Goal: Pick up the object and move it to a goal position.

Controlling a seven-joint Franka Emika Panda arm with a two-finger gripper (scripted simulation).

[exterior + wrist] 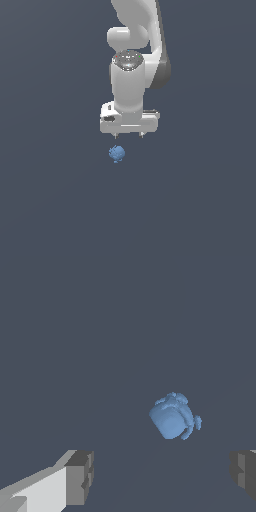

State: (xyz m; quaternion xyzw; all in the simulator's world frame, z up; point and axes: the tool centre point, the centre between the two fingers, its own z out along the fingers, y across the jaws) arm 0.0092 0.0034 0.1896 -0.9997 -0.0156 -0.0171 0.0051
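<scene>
The object [117, 154] is a small light-blue bumpy lump resting on the dark grey floor, just below my white gripper [129, 135] and slightly toward the exterior view's left of its middle. My gripper hangs above it, open, its two short fingertips [116, 135] pointing down with nothing between them. In the wrist view the object [173, 417] lies ahead of the two grey pads [80, 477], apart from both, and my gripper [162, 476] stands wide.
Only the uniform dark grey floor [50, 200] surrounds the object. The white arm [132, 45] rises behind the gripper toward the top of the exterior view.
</scene>
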